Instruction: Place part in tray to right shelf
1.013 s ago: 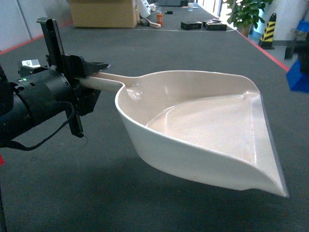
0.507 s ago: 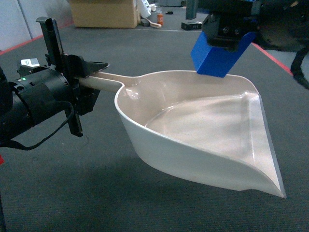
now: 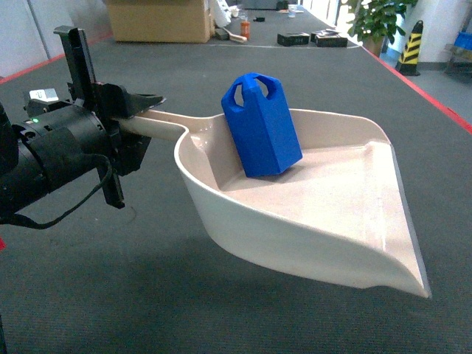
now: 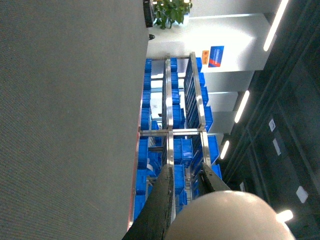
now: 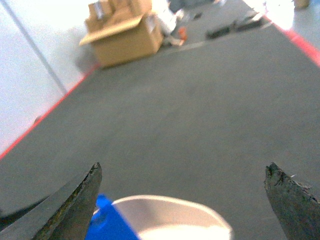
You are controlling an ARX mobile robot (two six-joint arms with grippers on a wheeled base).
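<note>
One change since half second back: part [image 3: 261,125] dropped from right gripper [image 5: 182,192], now sits tilted in tray [image 3: 354,221]. Right jaws spread wide, empty, out of head view. Left gripper [image 3: 125,118] clenched on tray handle. I judge shelf carry next.

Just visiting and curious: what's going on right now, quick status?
Left hand shut on tray handle. Right hand open, empty. Blue part in tray, leaning on back wall. Nothing blocking.

Cardboard box [image 3: 158,20] on grey carpet, potted plant [image 3: 372,18], striped bollard [image 3: 410,46], blue crates [image 4: 180,150] on racks.
</note>
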